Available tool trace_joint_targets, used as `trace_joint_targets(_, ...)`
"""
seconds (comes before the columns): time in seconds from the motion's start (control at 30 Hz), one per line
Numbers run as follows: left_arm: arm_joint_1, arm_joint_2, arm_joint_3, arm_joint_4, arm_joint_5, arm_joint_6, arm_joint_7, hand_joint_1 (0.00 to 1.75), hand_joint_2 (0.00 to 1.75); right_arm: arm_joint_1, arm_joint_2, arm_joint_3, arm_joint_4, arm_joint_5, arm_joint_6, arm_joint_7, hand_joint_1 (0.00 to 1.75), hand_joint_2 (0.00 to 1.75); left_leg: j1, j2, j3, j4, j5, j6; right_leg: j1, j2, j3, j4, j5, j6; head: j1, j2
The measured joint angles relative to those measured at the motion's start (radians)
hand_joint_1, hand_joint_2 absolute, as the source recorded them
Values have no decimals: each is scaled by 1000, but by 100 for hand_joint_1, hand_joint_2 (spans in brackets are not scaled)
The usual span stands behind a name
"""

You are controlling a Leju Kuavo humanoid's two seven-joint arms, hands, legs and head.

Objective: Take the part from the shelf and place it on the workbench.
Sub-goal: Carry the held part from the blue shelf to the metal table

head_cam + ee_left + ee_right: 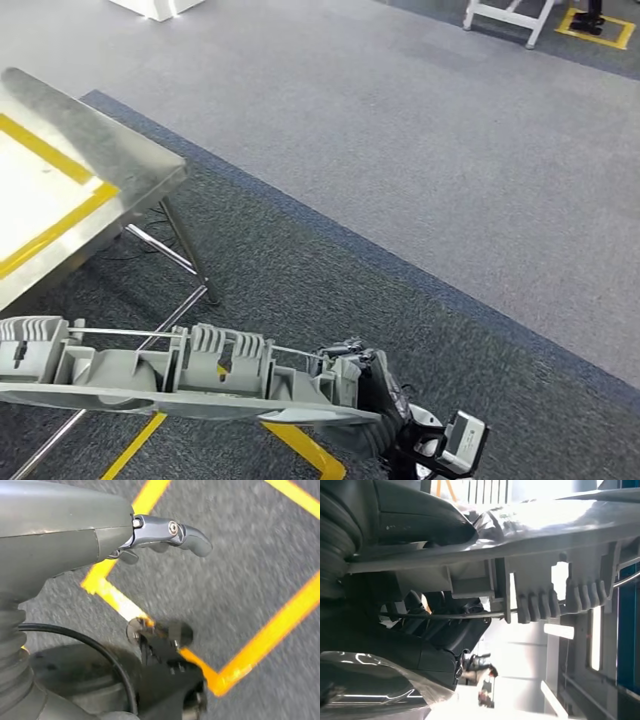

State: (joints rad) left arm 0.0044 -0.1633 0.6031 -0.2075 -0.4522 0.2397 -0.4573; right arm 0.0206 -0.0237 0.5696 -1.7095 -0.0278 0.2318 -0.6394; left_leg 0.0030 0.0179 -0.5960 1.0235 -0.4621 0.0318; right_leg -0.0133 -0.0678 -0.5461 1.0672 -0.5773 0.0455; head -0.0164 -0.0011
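A long grey plastic part (151,370) with ribs, clips and a thin metal rod lies crosswise low in the head view. My right hand (362,385) grips it at its right end, above the dark carpet. The right wrist view shows the same part (546,545) close up, with my dark fingers (437,635) wrapped under it. The metal workbench (98,150), marked with a yellow tape rectangle, stands at the left; the part's far end is in front of and below its edge. My left hand (113,535) hangs over the floor, fingers stretched out and holding nothing.
Thin metal legs (192,255) slant down from the workbench to the carpet. Yellow tape lines (302,445) mark the dark floor under the part. Lighter grey carpet spreads beyond. A white frame (513,15) stands far off at the top right.
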Motion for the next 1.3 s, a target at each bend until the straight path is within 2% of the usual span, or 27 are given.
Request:
trace_joint_targets(0.03, -1, -1, 0, 0, -1, 2, 0, 0, 175, 1, 0, 1, 0, 1, 0, 0, 175, 175, 0, -12, 0, -1, 0, 4, -1, 34, -29, 62, -28, 0, 4, 0)
trace_joint_targets(0.07, -3, -2, 0, 0, -1, 5, 0, 0, 175, 3, -1, 1, 0, 1, 0, 1, 175, 175, -1, -24, 0, 0, 0, 8, 0, 55, -68, 133, -57, -1, 6, 0)
trace_joint_targets(0.1, -4, -3, 1, 0, -2, 6, 0, 0, 175, 5, -2, 1, 1, 1, 0, 1, 175, 175, -2, -38, 1, 0, 0, 10, 0, 64, -106, 197, -75, -2, 7, 0)
trace_joint_targets(0.13, -4, -4, 1, 0, -2, 8, 0, 0, 175, 7, -2, 1, 1, 2, 0, 2, 175, 175, -4, -52, 2, 0, 0, 10, 2, 66, -132, 233, -76, -4, 7, 0)
trace_joint_targets(0.17, -4, -5, 1, 0, -2, 8, 0, 0, 175, 9, -2, 1, 1, 2, 0, 2, 175, 175, -5, -67, 4, 0, -1, 11, 2, 68, -140, 229, -55, -7, 8, 0)
trace_joint_targets(0.2, -4, -6, 1, 0, -2, 9, 0, 0, 175, 10, -3, 2, 1, 2, 0, 3, 175, 175, -7, -82, 6, 0, -1, 11, 3, 72, -129, 187, -18, -12, 8, 0)
trace_joint_targets(0.23, -4, -7, 1, 0, -2, 10, 0, 0, 175, 10, -3, 2, 1, 2, 0, 3, 175, 175, -7, -97, 8, 0, -2, 10, 3, 87, -104, 117, 27, -17, 8, 0)
trace_joint_targets(0.3, -5, -9, 1, -1, -2, 10, -1, 0, 175, 10, -3, 2, 1, 3, 0, 3, 175, 175, -7, -123, 7, 3, -3, 5, 1, 128, -51, -7, 79, -25, 8, 0)
trace_joint_targets(0.37, -4, -12, 3, -1, 3, 11, -3, 0, 175, 10, -3, 2, 1, 4, -1, 4, 175, 175, -3, -144, -1, 4, -2, -6, 2, 144, -30, -45, 81, -27, 8, 0)
trace_joint_targets(0.43, -1, -15, 12, -1, 13, 11, -6, 0, 175, 10, -3, 2, 1, 7, -2, 5, 175, 175, 1, -154, -5, 5, -1, -18, 3, 125, -23, -53, 84, -32, 8, 0)
trace_joint_targets(0.5, -1, -19, 24, -1, 20, 11, -9, 0, 175, 11, -3, 2, 1, 10, -4, 6, 175, 175, -3, -115, -21, 39, -25, -28, -1, 98, -14, -63, 87, -41, 3, 0)
trace_joint_targets(0.57, -4, -20, 29, -2, 7, 7, -10, 0, 175, 13, -3, 2, 1, 11, -5, 7, 175, 175, -3, -55, -71, 146, -82, -38, -2, 67, -7, -68, 85, -50, -2, 0)
trace_joint_targets(0.63, -5, -19, 29, -2, -11, -2, -9, 0, 175, 14, -3, 4, 4, 12, -5, 8, 175, 175, 4, -32, -129, 262, -126, -47, -2, 36, -5, -68, 81, -52, -2, 0)
trace_joint_targets(0.67, -5, -19, 29, -2, -18, -6, -7, 0, 175, 14, -3, 6, 7, 13, -4, 9, 175, 175, 8, -29, -137, 278, -121, -51, -2, 22, -4, -68, 79, -52, -2, 0)
trace_joint_targets(0.7, -4, -18, 29, -2, -24, -8, -4, 0, 175, 13, -3, 8, 10, 14, -3, 10, 175, 175, 11, -24, -125, 255, -98, -54, -2, 9, -1, -68, 76, -50, -3, 0)
trace_joint_targets(0.73, -3, -17, 29, -2, -30, -10, 0, 0, 175, 12, -4, 11, 12, 14, -2, 11, 175, 175, 14, -14, -95, 197, -63, -56, -3, -3, 2, -67, 73, -46, -3, 0)
trace_joint_targets(0.8, -3, -15, 29, -2, -40, -13, 6, 0, 175, 8, -4, 15, 15, 16, -2, 11, 175, 175, 11, 32, -26, 62, -8, -53, 0, -25, 11, -66, 65, -35, -4, 0)
trace_joint_targets(0.87, -6, -14, 29, -2, -47, -16, 9, 0, 175, 5, -4, 16, 15, 18, -3, 12, 175, 175, 3, 58, 1, 5, -2, -40, 6, -44, 17, -65, 57, -23, -2, 0)
trace_joint_targets(0.93, -5, -14, 29, -2, -50, -17, 10, 0, 175, 0, -4, 18, 15, 19, -4, 12, 175, 175, -1, 38, 1, 1, -6, -24, 7, -66, 27, -69, 51, -12, 1, 0)
trace_joint_targets(0.97, -3, -14, 29, -2, -50, -17, 10, 0, 175, -2, -4, 18, 15, 19, -4, 13, 175, 175, 1, 26, 4, -2, -5, -17, 5, -61, 29, -65, 43, -5, 3, 0)
trace_joint_targets(1.03, -3, -14, 29, -2, -52, -18, 10, 0, 175, -4, -4, 19, 15, 19, -4, 13, 175, 175, 5, 1, 10, -8, -3, -6, 0, -12, 7, -10, 5, 4, 8, 0)
trace_joint_targets(1.1, -5, -15, 28, -2, -55, -19, 10, 0, 175, -3, -6, 20, 15, 19, -5, 13, 175, 175, 6, -24, 10, -8, -2, 1, -1, 46, -59, 117, -51, 4, 14, 0)
trace_joint_targets(1.13, -6, -15, 28, -2, -57, -20, 10, 0, 175, -2, -8, 21, 16, 20, -5, 14, 175, 175, 5, -38, 10, -8, -3, 3, 0, 57, -94, 176, -69, 3, 17, 0)
trace_joint_targets(1.17, -6, -15, 27, -2, -58, -20, 11, 0, 175, -1, -10, 21, 18, 20, -5, 14, 175, 175, 4, -52, 10, -8, -3, 4, 0, 63, -120, 211, -70, 2, 17, 0)
trace_joint_targets(1.2, -6, -14, 27, -2, -60, -19, 11, 0, 175, -1, -12, 21, 19, 21, -5, 14, 175, 175, 3, -67, 12, -7, -4, 5, 1, 67, -128, 209, -51, -1, 17, 0)
trace_joint_targets(1.23, -6, -15, 27, -2, -61, -18, 12, 0, 175, -2, -13, 22, 20, 22, -5, 15, 175, 175, 3, -83, 14, -7, -5, 4, 1, 73, -116, 167, -14, -4, 17, 0)
trace_joint_targets(1.3, -7, -15, 27, -2, -62, -16, 13, 0, 175, -4, -15, 24, 21, 24, -5, 15, 175, 175, 2, -111, 16, -4, -8, -1, -2, 111, -66, 35, 62, -12, 17, 0)
